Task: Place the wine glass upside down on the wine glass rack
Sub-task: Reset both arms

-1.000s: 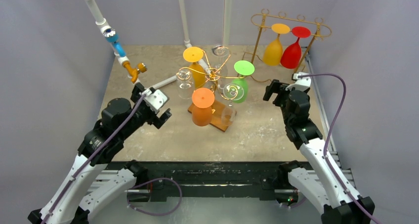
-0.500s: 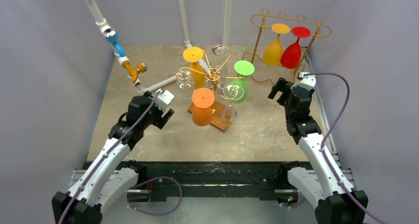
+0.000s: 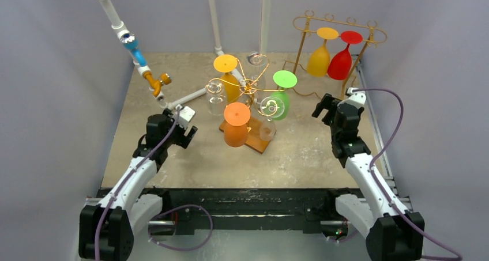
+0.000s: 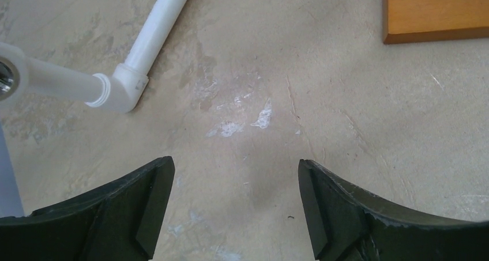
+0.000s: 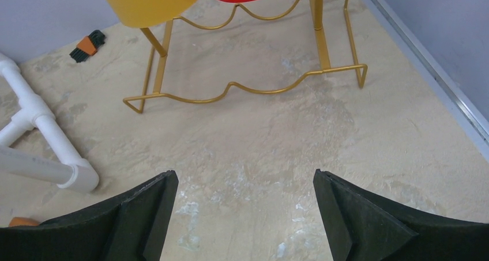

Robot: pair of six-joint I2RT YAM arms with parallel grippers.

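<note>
Top view: the left gripper sits low over the table, jaws spread and empty. Ahead and to the right of its fingers stands the tree rack on a wooden base, with an orange glass and a green glass hanging upside down. The right gripper is likewise released, holding nothing. Beyond its fingers, the gold rack carries a yellow glass and a red glass, both inverted. Left wrist view: the fingers stand apart over bare table, with a white pipe ahead-left and a corner of the wooden base ahead-right. Right wrist view: the fingers are wide apart with nothing between them. The gold rack's foot lies directly ahead, the yellow and red bowls above it.
</note>
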